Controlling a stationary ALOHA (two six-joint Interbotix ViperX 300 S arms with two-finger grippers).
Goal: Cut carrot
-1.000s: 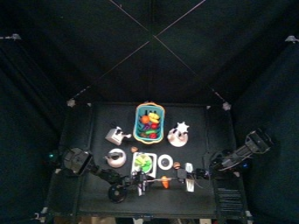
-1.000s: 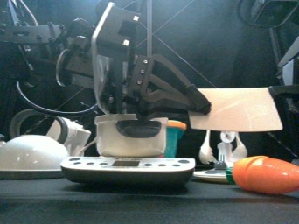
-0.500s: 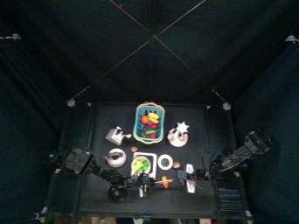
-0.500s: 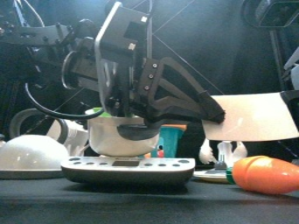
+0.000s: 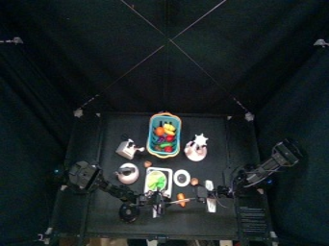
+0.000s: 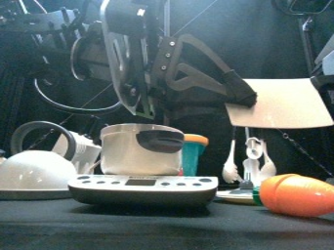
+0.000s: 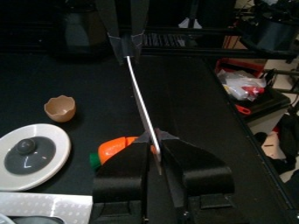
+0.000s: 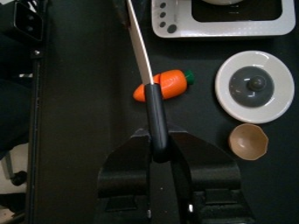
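Carrot (image 8: 163,84): lies flat on the bare table (image 8: 82,105) near the front edge, to the right of the scale (image 6: 144,190) and just beside the white plate (image 8: 260,85). Orange body with a green end, in one piece. Nothing grips it. A small brown cup (image 8: 246,138) sits by the plate, clear of the carrot.

Knife (image 8: 140,48): black handle and white blade. The front view shows the blade up in the air, high over the carrot and apart from it. In the right wrist view the blade line passes over the carrot's orange end, not across its middle.

Right gripper (image 8: 156,144): jaws pressed together on the knife handle.

Left gripper (image 7: 155,156): the blade runs edge-on out from between its jaws, which look pinched on the blade's far end (the contact itself is hidden behind the jaws, so this is a reading, not a certainty).

Pot (image 6: 141,149) and kettle (image 6: 39,166) stand to the left, out of the way.

Step in hand, as judged: knife carried above the carrot, cut not yet begun.

Next move calls for: shift the blade to sit square across the carrot's middle, then lower straight down. The carrot is loose and rounded, so an off-centre press could roll it or push it toward the plate.
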